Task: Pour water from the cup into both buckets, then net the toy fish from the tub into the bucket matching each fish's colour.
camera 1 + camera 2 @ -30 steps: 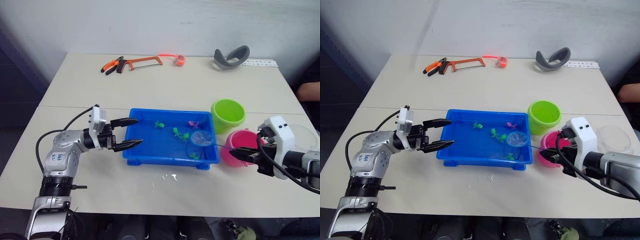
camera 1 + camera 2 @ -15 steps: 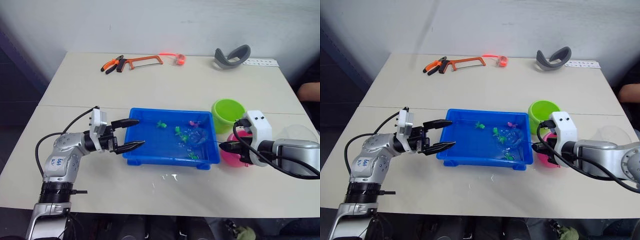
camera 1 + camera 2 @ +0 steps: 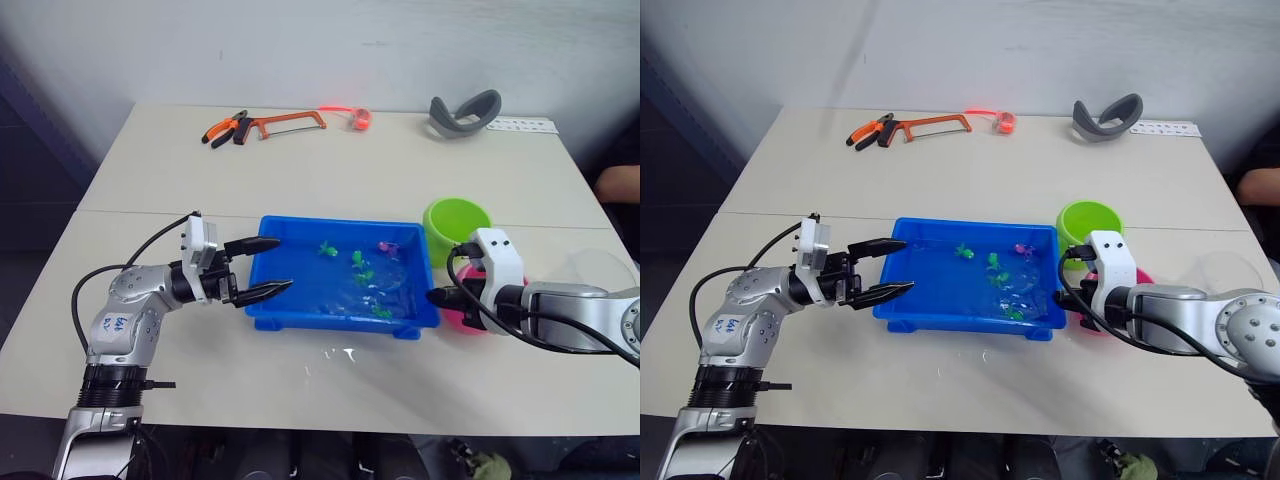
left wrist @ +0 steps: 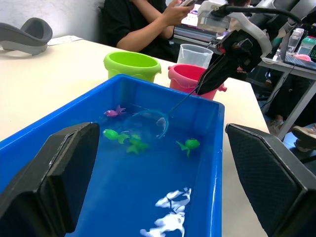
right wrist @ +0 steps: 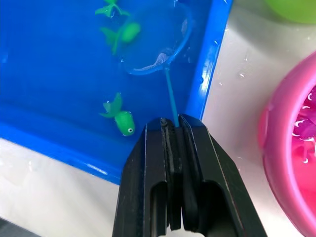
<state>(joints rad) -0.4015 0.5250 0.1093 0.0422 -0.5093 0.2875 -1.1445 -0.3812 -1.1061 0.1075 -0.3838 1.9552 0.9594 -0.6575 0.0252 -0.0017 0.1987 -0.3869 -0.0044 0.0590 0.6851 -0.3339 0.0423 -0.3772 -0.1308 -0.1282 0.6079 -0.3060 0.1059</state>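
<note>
Blue plastic makes up the tub, which sits near the middle of the table toward its front edge, holding water. Beside the tub's right end stand the lime green bucket, farther back, and the pink bucket, nearer the front edge and partly behind the right arm. The clear cup stands past the pink bucket toward the table's right edge. The right gripper hangs at the tub's right rim, its fingers clamped on the thin handle of a small net whose hoop is dipped in the water. The left gripper hovers at the tub's left rim, fingers spread and holding nothing. Green toy fish lie in the water, one right at the hoop, and a pink toy fish floats near the tub's back right corner
</note>
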